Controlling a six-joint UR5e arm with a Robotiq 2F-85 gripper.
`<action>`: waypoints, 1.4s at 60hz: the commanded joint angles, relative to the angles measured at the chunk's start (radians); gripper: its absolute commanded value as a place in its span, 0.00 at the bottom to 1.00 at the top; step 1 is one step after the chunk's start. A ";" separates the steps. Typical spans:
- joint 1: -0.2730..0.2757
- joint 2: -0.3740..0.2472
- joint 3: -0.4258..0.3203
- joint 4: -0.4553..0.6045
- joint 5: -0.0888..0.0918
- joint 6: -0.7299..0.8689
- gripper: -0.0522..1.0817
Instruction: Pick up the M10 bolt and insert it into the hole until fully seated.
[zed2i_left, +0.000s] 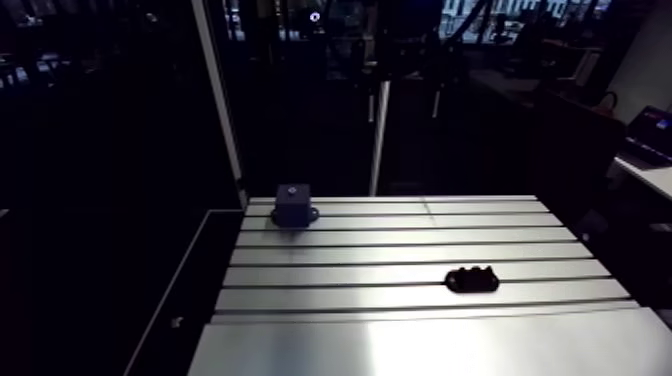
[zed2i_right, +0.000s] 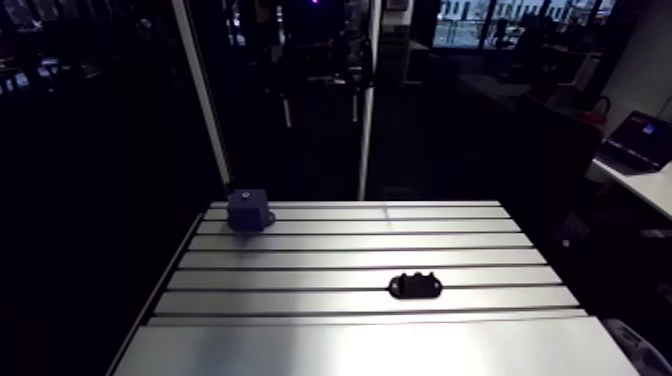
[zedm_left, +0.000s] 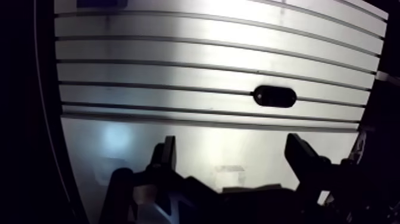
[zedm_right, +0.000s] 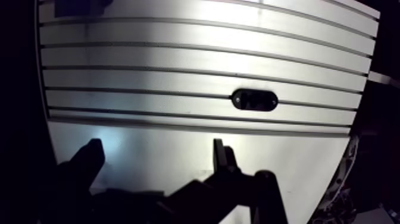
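The hand is spread wide with nothing between its fingers, poised over the bare near strip of the desk. Ahead of it lies a dark oblong piece, right of centre in the arm view, where I take the M10 bolt to be, though it is too dark to pick out: steel, stiff, weighty for its size and slick, best pinched across the shank just under the head. The blue block, which seems to carry the hole, stands upper left on the desk near its far edge, well apart, with open slotted surface between.
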 joint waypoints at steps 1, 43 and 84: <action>-0.016 -0.029 0.059 -0.022 0.000 0.001 0.05; -0.080 -0.029 0.060 -0.055 0.059 0.053 0.05; -0.077 -0.013 -0.036 0.059 0.060 0.048 0.05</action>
